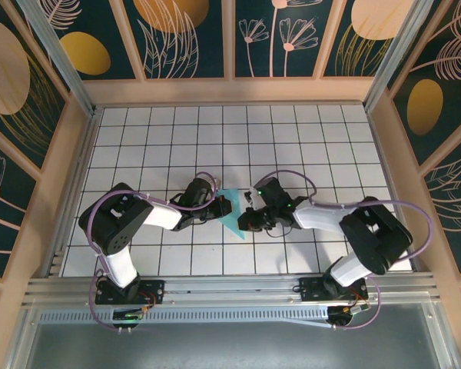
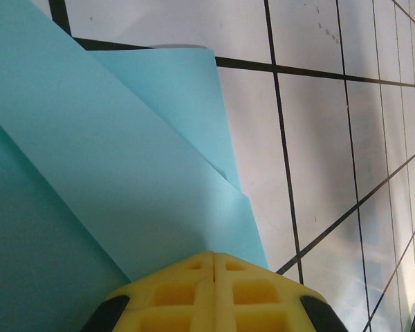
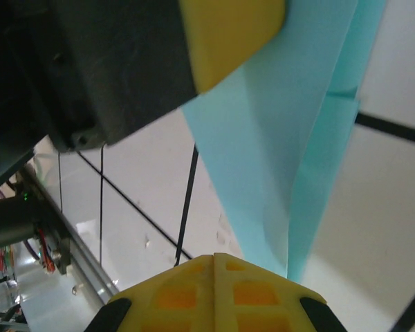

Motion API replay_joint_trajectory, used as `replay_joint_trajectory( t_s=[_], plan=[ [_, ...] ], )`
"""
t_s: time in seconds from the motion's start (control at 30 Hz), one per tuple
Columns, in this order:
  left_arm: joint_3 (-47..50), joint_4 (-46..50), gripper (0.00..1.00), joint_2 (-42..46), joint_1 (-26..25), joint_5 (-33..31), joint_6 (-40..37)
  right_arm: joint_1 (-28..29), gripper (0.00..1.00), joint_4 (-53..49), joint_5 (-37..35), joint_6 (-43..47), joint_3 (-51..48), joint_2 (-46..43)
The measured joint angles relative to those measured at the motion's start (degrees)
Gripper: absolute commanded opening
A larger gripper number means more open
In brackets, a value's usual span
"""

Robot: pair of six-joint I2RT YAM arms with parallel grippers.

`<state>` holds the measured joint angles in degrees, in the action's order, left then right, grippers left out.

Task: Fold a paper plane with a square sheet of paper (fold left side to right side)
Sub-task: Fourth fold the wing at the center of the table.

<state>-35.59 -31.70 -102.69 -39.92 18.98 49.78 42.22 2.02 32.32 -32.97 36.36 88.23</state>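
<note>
The square sheet of paper (image 1: 232, 220) lies folded on the white grid table, a turquoise triangle with its point toward the near edge. My left gripper (image 1: 223, 206) is shut, its yellow fingertips (image 2: 214, 257) resting on the paper's (image 2: 124, 159) top layer, beside a folded flap. My right gripper (image 1: 249, 216) is shut too, its tips (image 3: 214, 257) just next to the narrow end of the paper (image 3: 283, 152), where two layers overlap. In the right wrist view a left gripper finger (image 3: 228, 34) presses on the far part of the sheet. Nothing is pinched between either pair of jaws.
The white grid table (image 1: 292, 138) stretches away behind both arms. An aluminium rail (image 1: 230, 288) runs along the near edge, and patterned walls (image 1: 238, 38) enclose the other sides. Purple cables loop over both arms.
</note>
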Motion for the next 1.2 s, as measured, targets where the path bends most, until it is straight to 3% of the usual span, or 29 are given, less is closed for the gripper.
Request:
replay_joint_trajectory(
  t_s=[0.27,0.53,0.8,1.2],
  plan=[
    [0.0,-0.02,0.0,0.0,0.0,0.0,0.0,0.26,0.0,2.75,-2.27,0.11,5.09,7.91],
    [0.0,0.0,0.0,0.0,0.0,-0.02,0.0,0.72,0.0,2.6,-3.87,1.31,5.75,9.99],
    [0.0,0.02,0.0,0.0,0.0,-0.15,0.02,2.43,0.0,4.24,-4.22,1.55,4.17,9.33],
    [-0.31,0.52,0.0,0.0,-0.02,-0.15,0.07,5.01,0.0,1.51,-4.39,1.11,-3.23,0.98]
  ],
)
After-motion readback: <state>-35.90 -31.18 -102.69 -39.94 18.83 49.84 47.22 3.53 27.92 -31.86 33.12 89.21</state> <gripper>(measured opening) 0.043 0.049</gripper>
